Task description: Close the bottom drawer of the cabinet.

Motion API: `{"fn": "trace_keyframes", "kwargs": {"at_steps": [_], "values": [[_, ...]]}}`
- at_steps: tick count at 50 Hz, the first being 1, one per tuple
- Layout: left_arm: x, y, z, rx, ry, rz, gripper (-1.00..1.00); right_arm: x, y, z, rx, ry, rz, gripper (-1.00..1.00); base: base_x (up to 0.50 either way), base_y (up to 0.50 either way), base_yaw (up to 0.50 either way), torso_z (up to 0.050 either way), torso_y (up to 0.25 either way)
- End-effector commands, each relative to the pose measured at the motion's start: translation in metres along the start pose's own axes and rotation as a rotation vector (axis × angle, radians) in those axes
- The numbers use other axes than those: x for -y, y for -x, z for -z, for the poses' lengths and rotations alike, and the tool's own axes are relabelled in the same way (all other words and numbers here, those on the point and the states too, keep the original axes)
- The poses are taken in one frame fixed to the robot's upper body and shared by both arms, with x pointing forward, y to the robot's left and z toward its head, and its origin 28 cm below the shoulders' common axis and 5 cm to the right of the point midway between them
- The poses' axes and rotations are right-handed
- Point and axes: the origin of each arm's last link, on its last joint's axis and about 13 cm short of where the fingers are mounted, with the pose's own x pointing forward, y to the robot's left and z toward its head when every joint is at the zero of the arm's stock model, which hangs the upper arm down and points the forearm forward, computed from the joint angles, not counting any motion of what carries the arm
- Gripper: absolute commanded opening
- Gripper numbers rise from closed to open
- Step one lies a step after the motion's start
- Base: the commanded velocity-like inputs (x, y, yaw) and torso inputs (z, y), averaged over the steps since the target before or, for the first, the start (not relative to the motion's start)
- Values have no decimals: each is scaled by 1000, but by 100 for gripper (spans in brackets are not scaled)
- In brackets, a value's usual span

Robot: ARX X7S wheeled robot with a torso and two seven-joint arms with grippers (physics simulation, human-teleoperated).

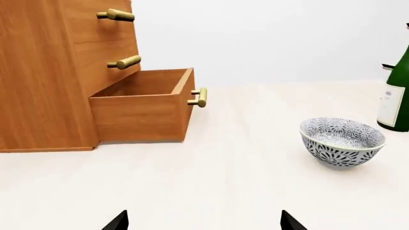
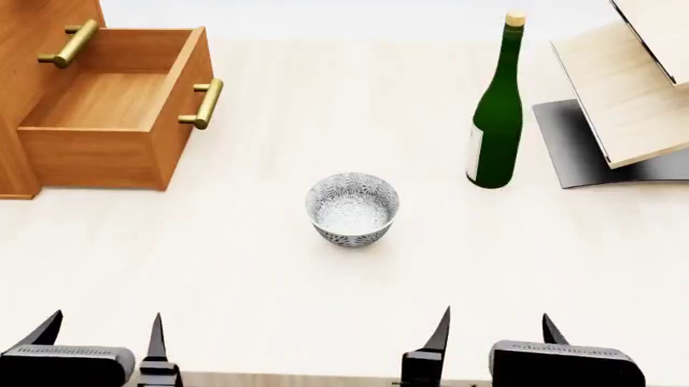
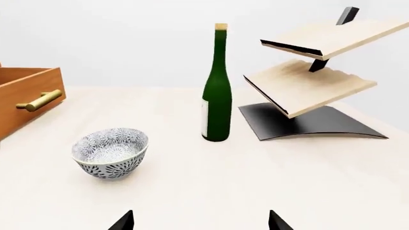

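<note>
The orange-brown cabinet (image 1: 38,76) stands at the table's far left, also in the head view (image 2: 22,48). Its bottom drawer (image 2: 108,105) is pulled out and empty, with a brass bar handle (image 2: 205,103) on its front; it also shows in the left wrist view (image 1: 143,103) and, partly, in the right wrist view (image 3: 26,91). My left gripper (image 2: 102,334) is open and empty at the table's near edge, far from the drawer. My right gripper (image 2: 495,330) is open and empty at the near edge, right of centre.
A patterned bowl (image 2: 352,208) sits mid-table. A green bottle (image 2: 496,109) stands upright to its far right. Pale tilted wooden boards (image 2: 624,81) on a black base (image 2: 570,137) stand at the far right. Two upper drawer handles (image 1: 118,15) (image 1: 126,62) show above the open drawer.
</note>
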Motion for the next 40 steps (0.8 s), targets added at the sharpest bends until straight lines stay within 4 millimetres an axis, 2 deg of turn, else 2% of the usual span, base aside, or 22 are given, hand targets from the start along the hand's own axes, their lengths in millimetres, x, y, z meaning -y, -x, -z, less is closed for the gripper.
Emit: {"fn": "trace_keyframes", "kwargs": {"at_steps": [1, 10, 29, 40], "values": [[-1, -13, -18, 26, 19, -3, 100, 3, -22, -11, -25, 11, 6, 100, 0, 0, 0, 0, 0], [-1, -15, -16, 23, 22, -1, 100, 5, -27, -11, -34, 13, 6, 100, 0, 0, 0, 0, 0], [-4, -9, -10, 15, 25, -13, 100, 1, -25, -6, -27, 32, -19, 100, 0, 3, 0, 0, 0], [-6, -7, -7, 10, 21, -18, 100, -1, -24, -6, -23, 46, -32, 100, 0, 474, 0, 0, 0]]}}
